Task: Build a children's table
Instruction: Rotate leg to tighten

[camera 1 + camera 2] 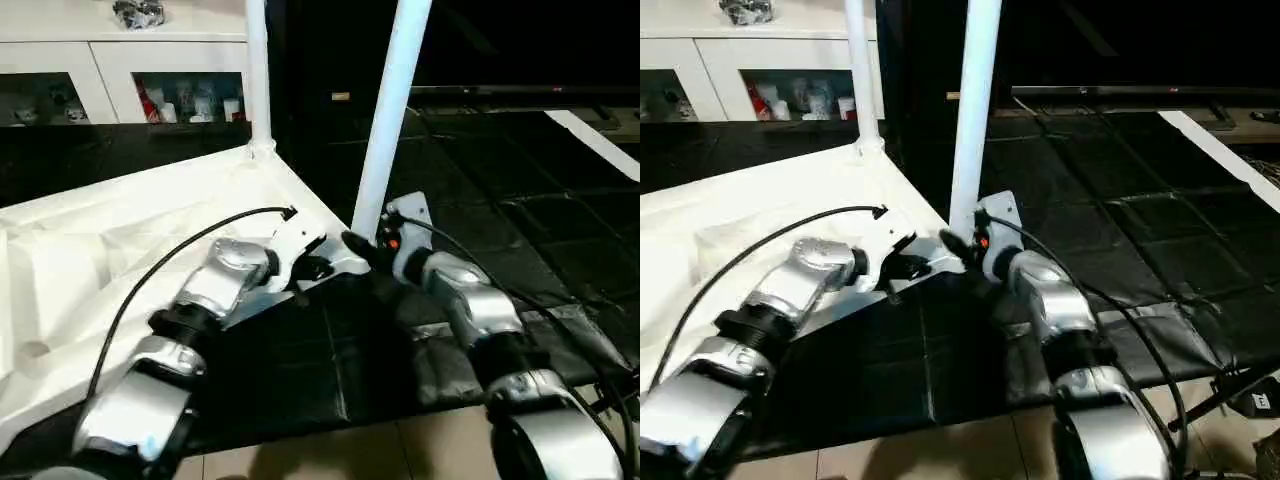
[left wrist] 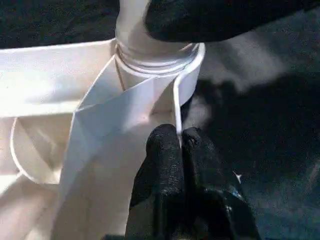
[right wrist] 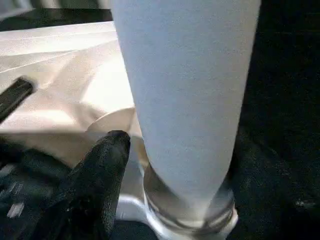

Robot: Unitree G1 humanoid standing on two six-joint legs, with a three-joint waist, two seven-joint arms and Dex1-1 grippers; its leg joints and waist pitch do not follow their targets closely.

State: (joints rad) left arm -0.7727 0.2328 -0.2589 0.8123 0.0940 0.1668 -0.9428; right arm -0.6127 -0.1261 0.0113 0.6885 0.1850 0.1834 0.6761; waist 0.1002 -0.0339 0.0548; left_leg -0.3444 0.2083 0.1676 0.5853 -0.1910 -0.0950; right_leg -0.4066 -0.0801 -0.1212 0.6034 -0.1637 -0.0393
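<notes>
behind the table (image 1: 120,240), a cabinet (image 1: 110,70); left pincer (image 2: 179,145) clamps the white tabletop's rim, right pincer (image 1: 365,248) unclear.

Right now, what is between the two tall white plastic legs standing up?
In the left eye view, between the far leg and the near leg: the upside-down tabletop's white rim and dark floor behind.

The white top (image 1: 120,250) lies underside up on a dark mat. Two white tapered legs (image 1: 392,110) stand upright in its corner sockets.
</notes>
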